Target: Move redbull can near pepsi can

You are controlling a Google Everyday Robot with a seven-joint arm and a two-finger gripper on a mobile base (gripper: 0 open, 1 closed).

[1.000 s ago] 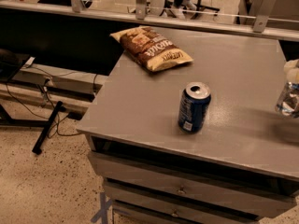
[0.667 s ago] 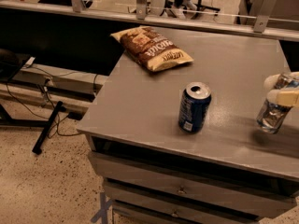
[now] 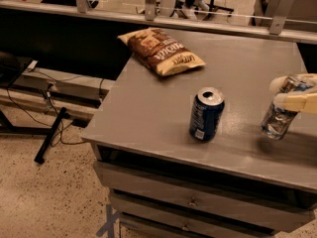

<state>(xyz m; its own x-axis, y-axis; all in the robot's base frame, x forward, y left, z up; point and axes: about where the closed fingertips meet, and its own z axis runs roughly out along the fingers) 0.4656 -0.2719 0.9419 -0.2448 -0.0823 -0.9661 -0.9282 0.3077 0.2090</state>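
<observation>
The gripper, clenched around the top of the redbull can, has come in from the table's right edge over the past second, carrying the can leftward. The can now hangs tilted, seemingly just above the surface, to the right of the pepsi can with a clear gap still between them. The redbull can is slim, shiny metal; the pepsi can is wider, dark blue, silver-topped. A crinkled chip bag lies further back on the smooth grey tabletop.

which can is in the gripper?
The slim redbull can, at the right edge of the table, in the gripper. The wider pepsi can stands free.
</observation>
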